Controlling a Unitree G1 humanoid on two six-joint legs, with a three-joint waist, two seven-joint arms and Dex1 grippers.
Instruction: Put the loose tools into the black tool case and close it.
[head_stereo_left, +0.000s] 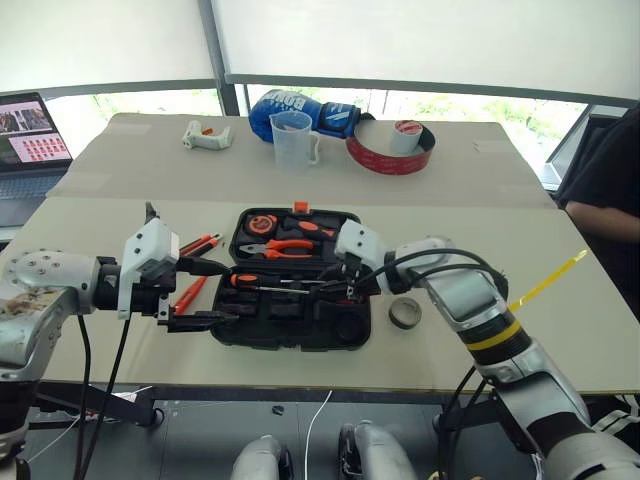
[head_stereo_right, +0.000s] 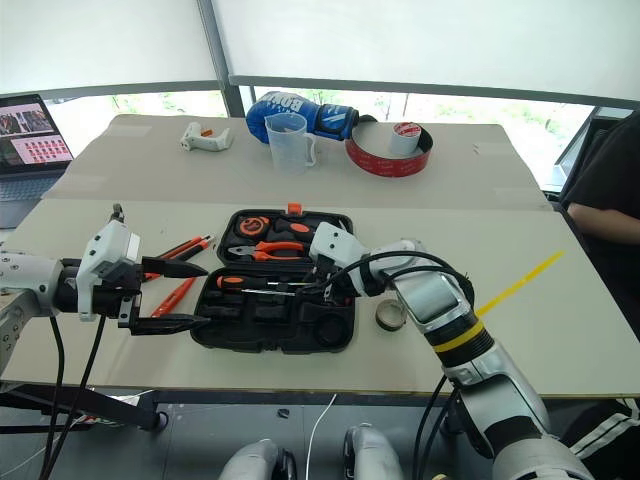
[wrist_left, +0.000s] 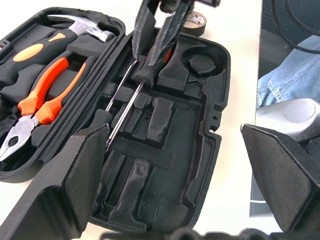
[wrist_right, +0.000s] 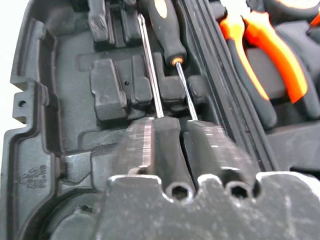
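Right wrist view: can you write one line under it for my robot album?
The right tool grips one of two screwdrivers by its handle in the open black tool case, beside the orange pliers.

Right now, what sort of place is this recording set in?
Probably an office or lab workspace: beige tables beside big windows with blinds, an open laptop, and a tool case laid out.

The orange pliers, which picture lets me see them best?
The left wrist view: the orange pliers lie close and big in the black tool case, from handles to metal nose. Both eye views show them small, far off. The right wrist view catches just their orange handles at the edge.
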